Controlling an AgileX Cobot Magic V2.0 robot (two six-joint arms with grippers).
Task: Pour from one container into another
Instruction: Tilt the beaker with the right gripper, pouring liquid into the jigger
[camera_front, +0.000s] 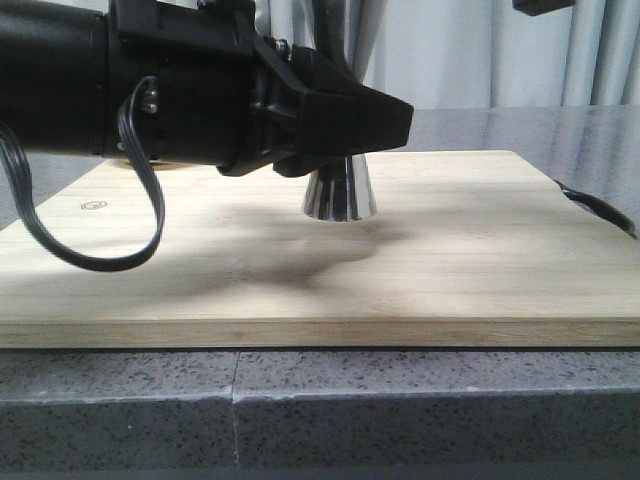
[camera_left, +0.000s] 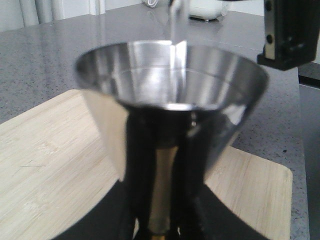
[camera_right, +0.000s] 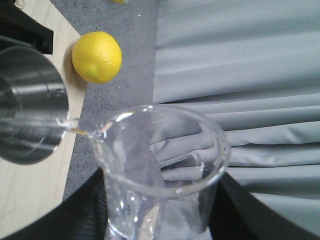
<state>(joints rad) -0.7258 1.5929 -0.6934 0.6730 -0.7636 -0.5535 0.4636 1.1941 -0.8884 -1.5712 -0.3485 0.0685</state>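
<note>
The steel jigger (camera_left: 170, 85) stands upright on the wooden board (camera_front: 450, 270), and my left gripper (camera_left: 165, 200) is shut on its narrow waist. In the front view only its lower cone (camera_front: 340, 190) shows below my left gripper (camera_front: 340, 115). My right gripper (camera_right: 160, 212) is shut on the clear glass beaker (camera_right: 160, 150), which is tipped with its spout toward the jigger's open cup (camera_right: 27, 105). A thin clear stream (camera_right: 70, 124) runs from the spout into that cup; the same stream (camera_left: 175, 25) shows in the left wrist view.
A yellow lemon (camera_right: 96, 56) lies on the wooden board at its back edge. A black curved object (camera_front: 600, 212) sits at the board's right edge. Grey curtains (camera_front: 500, 50) hang behind. A black cable (camera_front: 90, 250) loops under the left arm.
</note>
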